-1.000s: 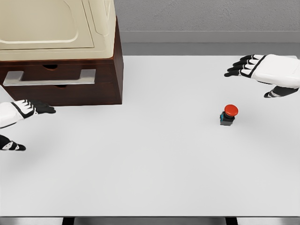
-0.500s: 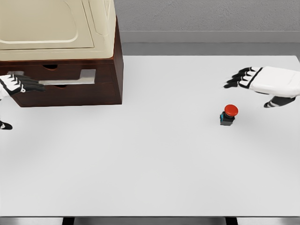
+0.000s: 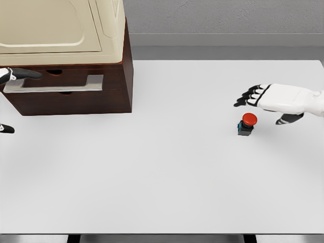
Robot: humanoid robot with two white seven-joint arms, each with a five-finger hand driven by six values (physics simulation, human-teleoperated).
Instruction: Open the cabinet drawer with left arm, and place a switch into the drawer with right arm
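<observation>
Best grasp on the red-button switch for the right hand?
Pinch the dark square base of the switch from above, fingers on opposite flat sides below the red cap. It stands upright on the table, cap overhanging and rounded, so the cap likely slips. The right hand hovers open just up and right; nothing crowds it.

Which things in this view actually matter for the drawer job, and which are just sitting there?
Job items:
- cabinet drawer, closed, with its handle
- red push-button switch on the table
- left hand at the handle's left end
- right hand open, near the switch

Not part of it:
- cream appliance atop the cabinet
- white table
</observation>
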